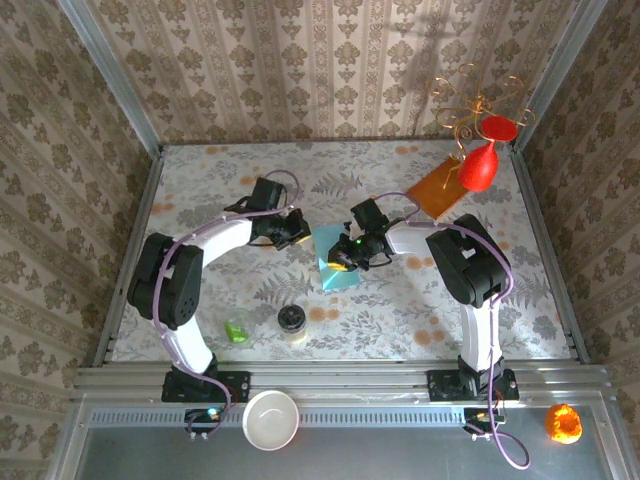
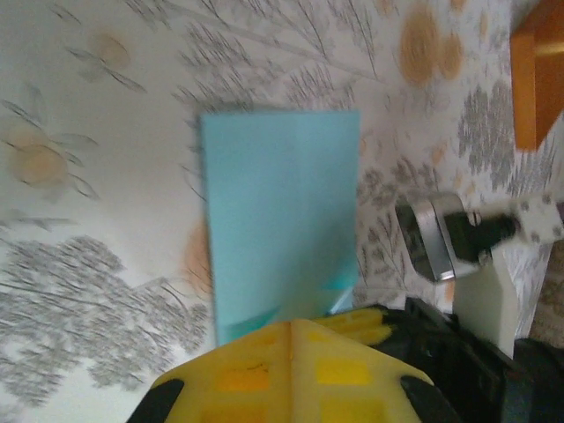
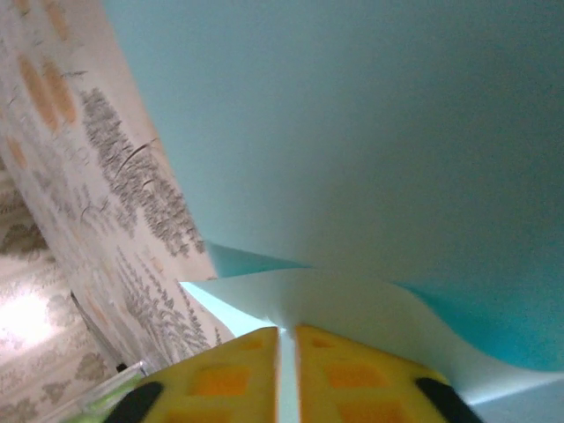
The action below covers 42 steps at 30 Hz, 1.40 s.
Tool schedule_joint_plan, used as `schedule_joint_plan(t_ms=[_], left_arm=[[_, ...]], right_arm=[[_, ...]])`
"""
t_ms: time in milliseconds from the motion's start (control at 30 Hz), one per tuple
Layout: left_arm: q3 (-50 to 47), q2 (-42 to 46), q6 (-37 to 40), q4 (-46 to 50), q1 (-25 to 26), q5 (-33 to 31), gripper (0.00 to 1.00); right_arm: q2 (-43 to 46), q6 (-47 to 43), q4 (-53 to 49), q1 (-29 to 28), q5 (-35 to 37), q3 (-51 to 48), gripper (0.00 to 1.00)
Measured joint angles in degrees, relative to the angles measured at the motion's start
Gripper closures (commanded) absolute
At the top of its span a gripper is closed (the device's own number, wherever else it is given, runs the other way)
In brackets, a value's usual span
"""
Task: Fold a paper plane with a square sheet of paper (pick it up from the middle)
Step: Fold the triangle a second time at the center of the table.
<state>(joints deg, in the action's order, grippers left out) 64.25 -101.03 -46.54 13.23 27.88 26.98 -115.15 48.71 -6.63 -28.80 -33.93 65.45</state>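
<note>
The square sheet of paper (image 1: 338, 262) is light blue and folded over into a narrow rectangle at mid-table. In the left wrist view the sheet (image 2: 282, 211) stretches away from my left gripper (image 2: 295, 339). Its yellow fingers are pressed together, empty, with the paper lying below and beyond their tips. My left gripper (image 1: 300, 234) sits at the sheet's upper left corner. My right gripper (image 1: 346, 256) is over the sheet's middle, and in its own view my right gripper (image 3: 286, 352) is shut on a curled layer of the paper (image 3: 352, 132), a thin blue strip between the pads.
An orange-brown sheet (image 1: 438, 187) lies at the back right under a red ornament (image 1: 480, 165) on a gold wire stand (image 1: 480, 100). A dark-lidded jar (image 1: 292, 322) and a green item (image 1: 237, 331) stand near the front. A white bowl (image 1: 271, 418) and an orange object (image 1: 563, 423) are on the rail shelf.
</note>
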Motion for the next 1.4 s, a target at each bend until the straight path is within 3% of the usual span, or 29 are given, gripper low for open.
schedule_joint_plan(t_ms=[267, 1400], left_arm=[[0.0, -5.2, 1.0, 0.8, 5.5, 0.2, 1.0], [1.6, -9.5, 3.7, 4.3, 5.5, -1.3, 1.0]], right_arm=[[-0.1, -0.6, -1.7, 0.0, 0.9, 0.6, 0.97], [1.8, -3.5, 0.5, 1.6, 1.3, -2.4, 0.97]])
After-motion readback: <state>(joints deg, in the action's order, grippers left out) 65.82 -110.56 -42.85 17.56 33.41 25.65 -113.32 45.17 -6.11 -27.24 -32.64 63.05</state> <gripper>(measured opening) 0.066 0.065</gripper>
